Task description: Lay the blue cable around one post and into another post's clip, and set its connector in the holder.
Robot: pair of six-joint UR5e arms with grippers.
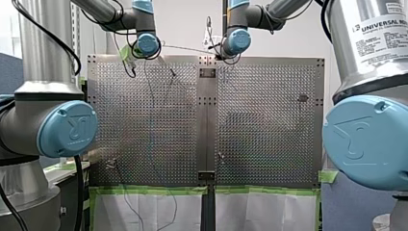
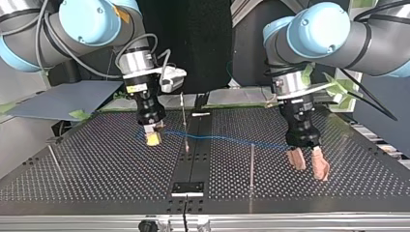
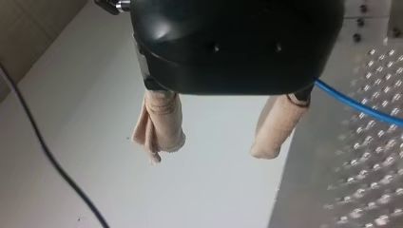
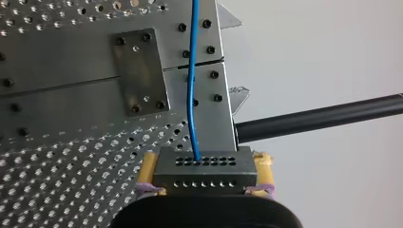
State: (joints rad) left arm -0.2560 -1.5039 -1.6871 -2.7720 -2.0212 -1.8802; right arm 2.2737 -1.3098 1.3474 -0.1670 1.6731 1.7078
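Blue cable [image 4: 190, 85], thin and smooth, enters a boxy, hole-dotted connector [image 4: 205, 172]

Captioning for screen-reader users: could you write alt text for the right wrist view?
My right claw, with yellow pads, is shut on a grey connector with rows of holes; the blue cable leaves it and runs ahead over the perforated table. A black rod sticks out past the table's edge.

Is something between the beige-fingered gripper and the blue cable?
Nothing visible. The blue cable runs right beside one beige finger of my open left gripper, nothing between them. My right gripper holds its connector.
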